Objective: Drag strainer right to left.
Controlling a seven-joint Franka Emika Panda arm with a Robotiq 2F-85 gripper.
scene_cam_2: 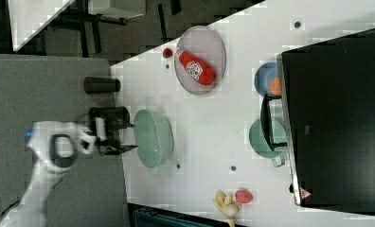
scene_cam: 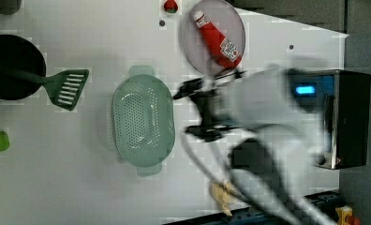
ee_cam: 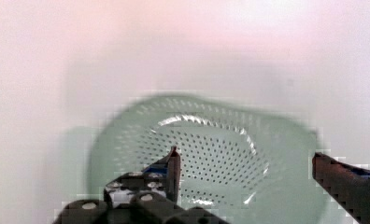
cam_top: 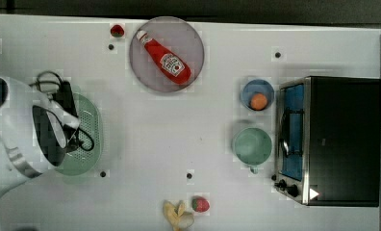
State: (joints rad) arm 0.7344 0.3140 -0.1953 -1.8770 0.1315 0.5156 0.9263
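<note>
Fingers (ee_cam: 174,163) spread wide, empty, above the strainer (ee_cam: 211,154), strainer (cam_top: 85,134) near the top view's left table (cam_top: 188,125) edge, bare tabletop at centre

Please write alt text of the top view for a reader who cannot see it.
A white robot arm hangs its open gripper over a pale green strainer at the top view's left. A ketchup bottle lies on a grey plate; a toaster oven stands at the top view's right.

Top, left, right views overhead on shared table (cam_top: 145,144), wrist view close above strainer (ee_cam: 220,154)
</note>
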